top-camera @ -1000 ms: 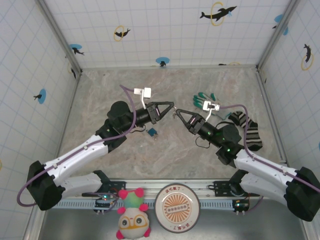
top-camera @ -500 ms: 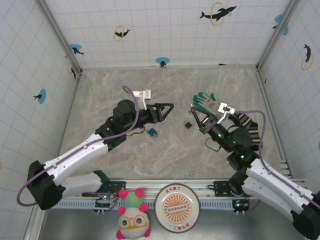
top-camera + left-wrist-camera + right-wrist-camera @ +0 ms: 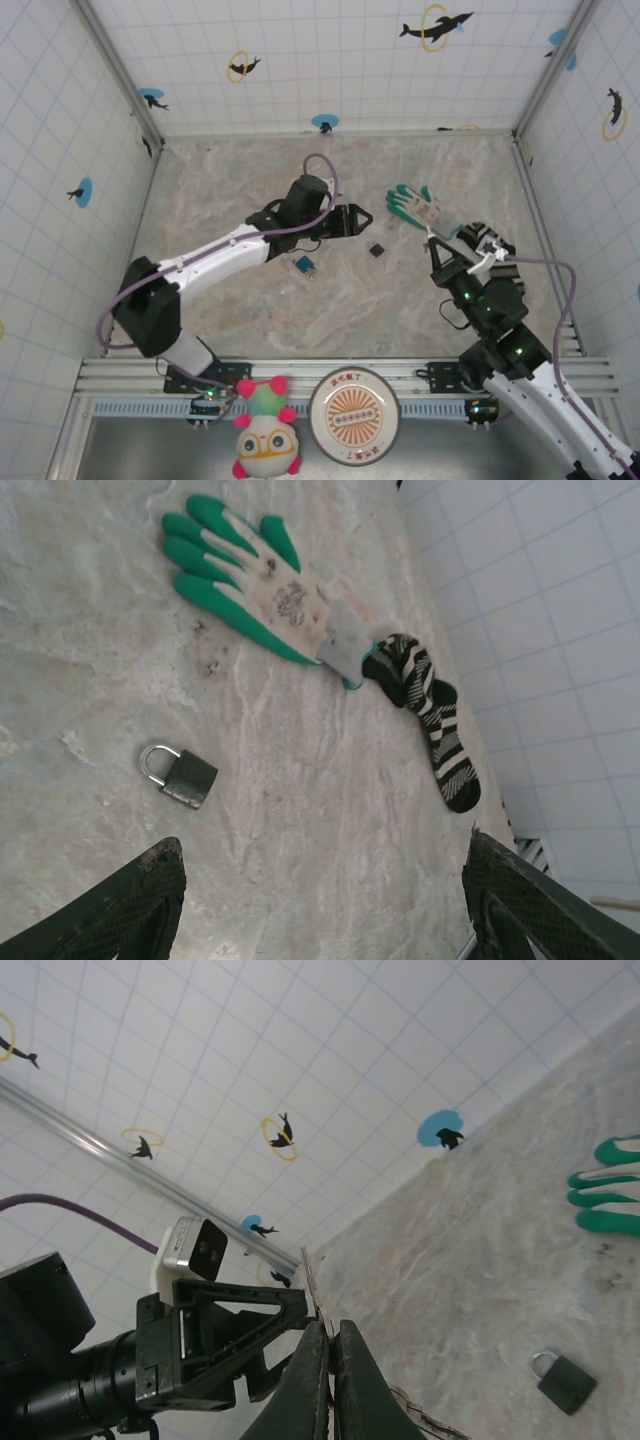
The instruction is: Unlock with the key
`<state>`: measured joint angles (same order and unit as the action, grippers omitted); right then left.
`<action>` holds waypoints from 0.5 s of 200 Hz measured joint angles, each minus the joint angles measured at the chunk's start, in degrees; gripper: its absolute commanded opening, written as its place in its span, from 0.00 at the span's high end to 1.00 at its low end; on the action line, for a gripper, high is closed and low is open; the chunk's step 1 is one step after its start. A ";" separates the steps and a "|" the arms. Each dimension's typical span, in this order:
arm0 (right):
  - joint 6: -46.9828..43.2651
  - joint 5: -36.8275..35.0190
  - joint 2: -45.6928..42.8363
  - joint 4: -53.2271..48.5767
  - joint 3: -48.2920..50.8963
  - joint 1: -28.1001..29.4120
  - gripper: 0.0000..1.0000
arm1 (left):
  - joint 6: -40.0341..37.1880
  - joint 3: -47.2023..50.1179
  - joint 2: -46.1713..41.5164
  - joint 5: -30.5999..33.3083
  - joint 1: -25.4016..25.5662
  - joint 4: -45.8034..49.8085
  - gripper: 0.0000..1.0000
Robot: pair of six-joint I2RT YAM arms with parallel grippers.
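Two jaws: left gripper [image 3: 357, 220] spread empty, right gripper [image 3: 330, 1328] clenched on key [image 3: 311, 1285]; loose padlock [image 3: 181, 776] needs firm left grip, keyhole exposed.

Bright, even overhead light; soft faint shadows; sharp, slightly wide-angle views.

1. L arm stretches across marble-look table [image 3: 200, 180]; left gripper [image 3: 362, 221] w/ jaws spread, just beside small dark padlock [image 3: 377, 249].
2. Right gripper [image 3: 435, 244] pinched closed, tip nr green-white glove [image 3: 420, 207].
3. Small blue obj [image 3: 304, 265] lies left of padlock.
4. Plush toy [image 3: 266, 432] at near edge.
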<state>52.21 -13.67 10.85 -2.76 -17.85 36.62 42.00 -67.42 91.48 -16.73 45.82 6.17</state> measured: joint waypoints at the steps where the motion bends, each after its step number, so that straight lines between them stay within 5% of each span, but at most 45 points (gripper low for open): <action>1: 0.00 -0.04 -0.09 -0.17 0.04 -0.02 1.00 | 0.00 -0.20 0.35 -0.11 0.00 0.02 0.26; 100: -0.44 -7.15 -6.19 -14.88 1.09 -0.35 1.00 | 2.32 -18.78 27.08 -6.84 2.16 1.64 0.30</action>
<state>51.77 -20.82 4.67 -17.65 -16.75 36.27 44.31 -86.19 118.56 -23.57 47.99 7.81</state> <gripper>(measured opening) 0.060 0.705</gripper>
